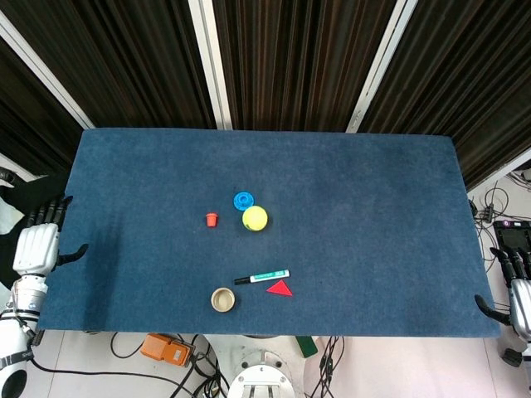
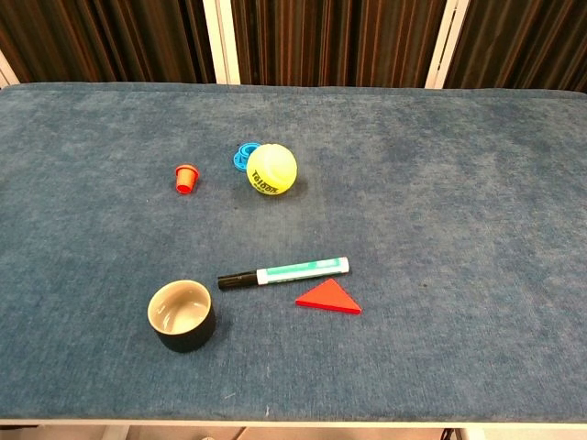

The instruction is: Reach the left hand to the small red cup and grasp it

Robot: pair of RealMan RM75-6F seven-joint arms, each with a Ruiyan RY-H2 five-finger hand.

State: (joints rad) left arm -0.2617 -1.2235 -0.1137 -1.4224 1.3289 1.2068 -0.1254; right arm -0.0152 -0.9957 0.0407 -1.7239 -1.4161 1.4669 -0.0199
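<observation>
The small red cup (image 1: 211, 219) lies on its side on the table (image 1: 373, 249), left of centre, mouth away from the robot, with a wider rim and a narrower body. It lies apart from everything around it. Judged by its look, it is light, rigid plastic; it is likely to roll or slide if pushed from one side. Take hold across the body just next to the rim, with fingers on opposite sides.

Just to its right lie a blue ring-shaped piece (image 1: 242, 200) and a yellow tennis ball (image 1: 255, 218), close together. Nearer the robot are a green marker (image 1: 262, 276), a red triangle (image 1: 280, 288) and a dark cup with a pale inside (image 1: 222, 298).

The left hand (image 1: 37, 246) hovers at the table's left edge, well apart from the cup, fingers spread and holding nothing. The right hand (image 1: 519, 297) sits off the right edge, partly cut off; its fingers extend, empty.
</observation>
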